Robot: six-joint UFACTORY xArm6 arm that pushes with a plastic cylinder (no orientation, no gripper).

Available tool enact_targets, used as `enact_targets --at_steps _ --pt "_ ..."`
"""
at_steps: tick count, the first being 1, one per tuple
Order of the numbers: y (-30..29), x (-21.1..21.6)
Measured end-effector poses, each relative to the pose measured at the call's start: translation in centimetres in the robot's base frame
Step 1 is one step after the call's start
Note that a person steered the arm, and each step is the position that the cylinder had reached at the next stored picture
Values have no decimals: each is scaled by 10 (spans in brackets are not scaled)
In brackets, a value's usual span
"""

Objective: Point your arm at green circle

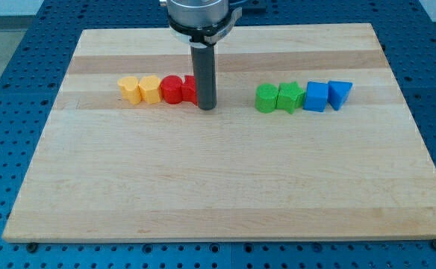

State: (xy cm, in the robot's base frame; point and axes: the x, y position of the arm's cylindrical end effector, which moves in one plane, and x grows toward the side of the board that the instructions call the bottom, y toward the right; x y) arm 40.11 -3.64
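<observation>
The green circle point(266, 99) sits on the wooden board, right of centre, touching a green star-like block point(290, 97) on its right. My rod comes down from the view's top and my tip point(207, 108) rests on the board to the left of the green circle, well apart from it. The tip stands right against a red block point(190, 89) that the rod partly hides.
Left of the tip runs a row: a yellow block point(130, 89), a second yellow block point(150, 89), a red circle point(172, 90). Right of the green pair lie a blue block point(316, 96) and a blue triangle point(340, 94). The board point(218, 187) lies on a blue perforated table.
</observation>
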Motion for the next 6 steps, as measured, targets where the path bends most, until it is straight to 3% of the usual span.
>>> enact_targets --at_steps 4,6 --pt "50 -30" --pt "104 -6"
